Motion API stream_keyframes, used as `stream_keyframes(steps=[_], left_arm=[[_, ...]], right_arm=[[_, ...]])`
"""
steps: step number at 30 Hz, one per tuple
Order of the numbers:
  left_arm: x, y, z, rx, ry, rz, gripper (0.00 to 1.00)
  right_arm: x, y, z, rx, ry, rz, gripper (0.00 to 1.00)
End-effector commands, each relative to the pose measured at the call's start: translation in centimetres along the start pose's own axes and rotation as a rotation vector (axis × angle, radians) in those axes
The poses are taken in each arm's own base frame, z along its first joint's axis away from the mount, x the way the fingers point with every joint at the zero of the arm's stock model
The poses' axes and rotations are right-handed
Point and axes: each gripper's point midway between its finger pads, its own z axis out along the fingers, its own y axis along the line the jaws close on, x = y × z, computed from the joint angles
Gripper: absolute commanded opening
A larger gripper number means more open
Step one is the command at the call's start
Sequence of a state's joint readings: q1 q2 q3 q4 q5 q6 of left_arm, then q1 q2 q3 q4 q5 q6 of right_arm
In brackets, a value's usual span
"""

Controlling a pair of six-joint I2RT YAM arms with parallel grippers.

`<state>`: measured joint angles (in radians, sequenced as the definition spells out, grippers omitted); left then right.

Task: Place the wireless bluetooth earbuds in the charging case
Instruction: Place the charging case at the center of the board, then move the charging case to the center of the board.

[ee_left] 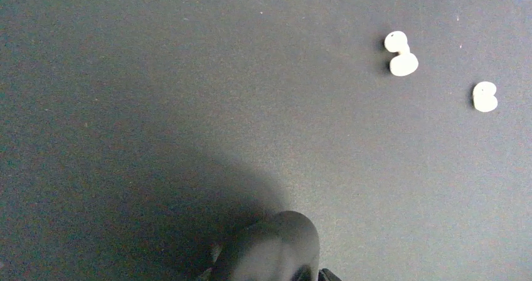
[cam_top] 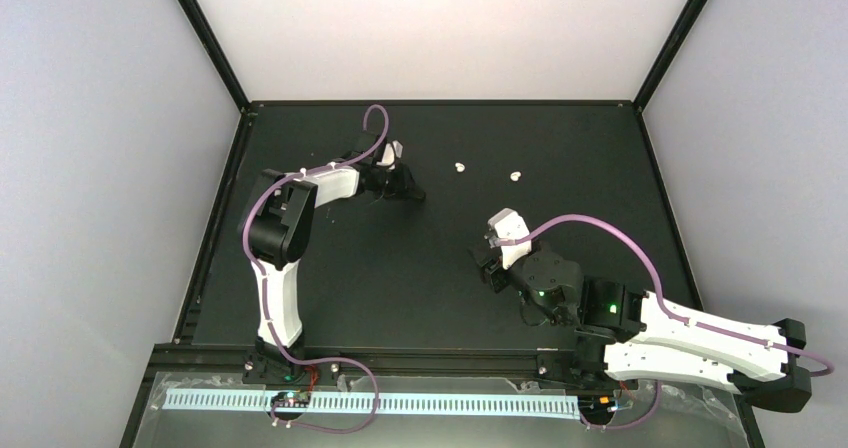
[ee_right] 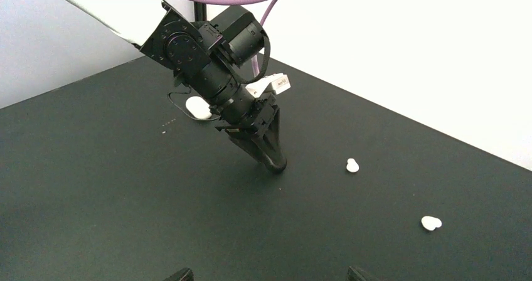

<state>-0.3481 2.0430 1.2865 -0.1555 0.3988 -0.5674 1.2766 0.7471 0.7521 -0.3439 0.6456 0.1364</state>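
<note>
Two white earbuds [cam_top: 459, 167] [cam_top: 514, 176] on table [cam_top: 400, 288].

Two white pebble-like earbuds [ee_left: 399, 54] [ee_left: 484, 97] lay near each other, not touching, upper right on matte black tabletop [ee_left: 157, 74]. Dark rounded object [ee_left: 276, 246] sat at bottom edge; whether it was the charging case could not be told.

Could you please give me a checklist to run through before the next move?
1. Nearer earbud and farther earbud lying free on table: ok.
2. Right end effector open and empty: ok.
3. Left end effector open or shut: cannot tell.
4. Left end effector lined up over an earbud: not ok, both sit off to one side.
5. Case found: cannot tell.
</note>
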Motion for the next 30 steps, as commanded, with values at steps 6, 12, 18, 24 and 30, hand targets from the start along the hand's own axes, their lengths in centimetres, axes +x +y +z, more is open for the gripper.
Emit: stream_keyframes(steps=[6,12,18,24,30], left_arm=[[-0.1,1.2,-3.2,-0.091,-0.027,-0.004,0.75],[-1.5,1.3,-8.3,-0.153,-0.122,-0.002,0.99],[-3.7,5.8,-13.6,-0.34,-0.232,-0.075,0.99],[-4.7,12.0,-16.2,-0.508,-0.29,-0.243,0.99],[-6.5,14.2,-16.9,-0.622,-0.3,-0.282,0.98]], right_arm=[[-1.9,-0.8,-0.6,0.025,-0.043,0.021,0.63],[-2.1,-0.7,-0.7,0.015,-0.051,0.027,0.63],[-1.9,-0.4,-0.6,-0.005,-0.05,0.038,0.63],[-1.9,-0.5,-0.9,-0.008,-0.051,0.048,0.63],[-1.8,-0.8,-1.2,-0.003,-0.048,0.052,0.63]])
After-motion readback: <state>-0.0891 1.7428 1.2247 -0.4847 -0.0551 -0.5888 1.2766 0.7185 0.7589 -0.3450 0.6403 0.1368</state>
